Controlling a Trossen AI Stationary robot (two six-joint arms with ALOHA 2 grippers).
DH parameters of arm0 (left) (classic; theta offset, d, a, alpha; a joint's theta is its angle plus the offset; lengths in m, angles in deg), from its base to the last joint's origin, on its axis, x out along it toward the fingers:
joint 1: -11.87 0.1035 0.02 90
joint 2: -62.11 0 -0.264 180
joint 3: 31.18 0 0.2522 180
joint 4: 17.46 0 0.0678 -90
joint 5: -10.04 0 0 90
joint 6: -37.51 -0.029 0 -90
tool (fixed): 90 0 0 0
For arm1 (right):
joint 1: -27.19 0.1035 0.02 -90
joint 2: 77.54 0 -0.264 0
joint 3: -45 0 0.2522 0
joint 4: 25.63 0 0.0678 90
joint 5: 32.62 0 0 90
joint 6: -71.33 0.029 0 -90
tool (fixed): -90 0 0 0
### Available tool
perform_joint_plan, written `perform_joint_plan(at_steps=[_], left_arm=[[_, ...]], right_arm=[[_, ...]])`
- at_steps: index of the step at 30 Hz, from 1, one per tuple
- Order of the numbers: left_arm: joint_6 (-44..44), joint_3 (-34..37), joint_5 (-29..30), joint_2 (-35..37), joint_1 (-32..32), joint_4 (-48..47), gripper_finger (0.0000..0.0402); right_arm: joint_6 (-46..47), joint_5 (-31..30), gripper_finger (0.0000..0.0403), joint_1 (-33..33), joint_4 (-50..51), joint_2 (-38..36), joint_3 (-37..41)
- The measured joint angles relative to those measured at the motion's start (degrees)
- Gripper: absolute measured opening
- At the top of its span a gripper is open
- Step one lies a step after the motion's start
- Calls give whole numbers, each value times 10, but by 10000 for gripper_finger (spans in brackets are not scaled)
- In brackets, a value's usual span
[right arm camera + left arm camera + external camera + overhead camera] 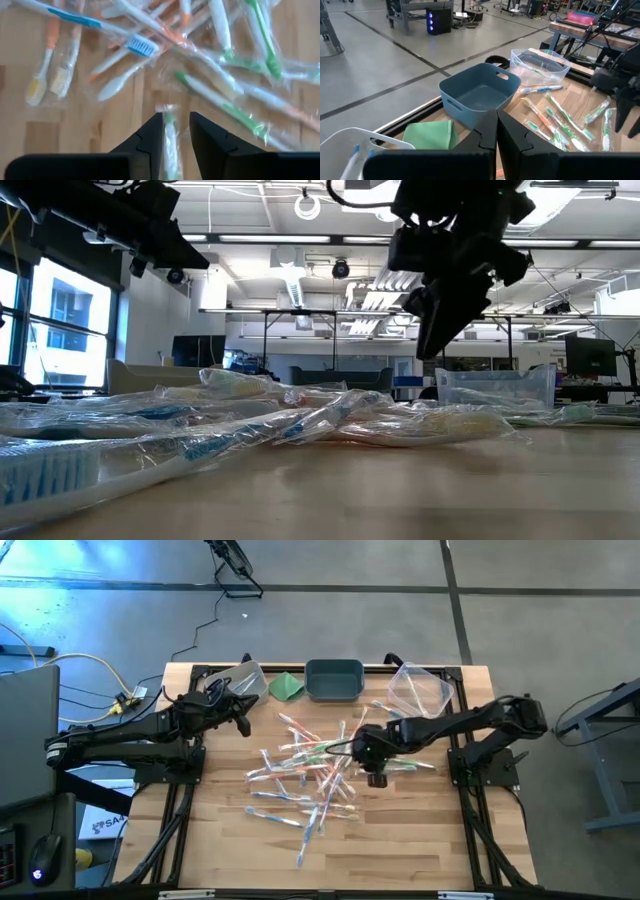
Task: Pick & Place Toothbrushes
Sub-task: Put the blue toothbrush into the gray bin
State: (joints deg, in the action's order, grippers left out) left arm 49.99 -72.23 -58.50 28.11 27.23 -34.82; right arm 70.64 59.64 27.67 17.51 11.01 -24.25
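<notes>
Overhead view: a light wooden table (400, 840) carries a loose scatter of toothbrushes (305, 775), thin pale plastic sticks in clear wrappers with blue, green or orange parts, lying across its middle. Along the far edge stand a clear plastic bin on the left (240, 678), a folded green cloth (287, 687), a dark blue-grey plastic bin (334, 679) and a tilted clear plastic bin on the right (420, 688). The left gripper (243, 723) hangs near the left clear bin; the right gripper (352, 748) is over the pile's right side.

Table-level view: wrapped toothbrushes lie in a low heap, with the right gripper raised above them.

Left wrist view: the left gripper's fingers (485, 135) are pressed together with nothing between them, facing the blue-grey bin and green cloth.

Right wrist view: the right gripper's fingers (150, 135) stand slightly apart, empty above a green-handled wrapped toothbrush (171, 145) on the table, the rest of the brushes spread beyond.
</notes>
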Motion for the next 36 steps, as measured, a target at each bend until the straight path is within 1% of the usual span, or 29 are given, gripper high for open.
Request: perform_joint_plan(at_steps=[2,4,6,9,11,12,14,16,17,19,21,24,31,34,36], left_arm=[[0,0,0,0,0,0,1],[0,0,0,0,0,0,1],[1,0,0,0,0,0,1],[12,0,0,0,0,0,1],[21,0,0,0,0,1,1],[26,0,0,0,0,0,1],[28,0,0,0,0,1,1],[29,0,0,0,0,1,1],[29,0,0,0,0,1,1],[29,0,0,0,0,1,1],[29,0,0,0,0,0,1],[29,0,0,0,0,0,1],[29,0,0,0,0,1,1],[32,0,-6,5,0,1,1],[33,0,-23,9,0,0,1]], right_arm=[[-13,-30,96,4,-10,1,0],[-28,-77,101,9,-19,-3,-2],[-45,-151,107,13,-13,-11,-6],[-58,-299,114,14,-2,-23,-29],[-58,-398,116,12,31,-29,-53],[-58,-433,116,9,46,-34,-67],[-67,-467,115,7,77,-44,-99],[-75,-458,111,3,102,-57,-125],[-75,-437,108,1,109,-64,-132],[-76,-376,102,-8,110,-72,-137],[-90,-301,97,-21,112,-79,-136],[-124,-225,91,-36,109,-81,-136],[-155,-153,89,-68,73,-65,-136],[-151,-140,89,-78,53,-58,-136],[-130,-140,89,-86,46,-57,-136]])
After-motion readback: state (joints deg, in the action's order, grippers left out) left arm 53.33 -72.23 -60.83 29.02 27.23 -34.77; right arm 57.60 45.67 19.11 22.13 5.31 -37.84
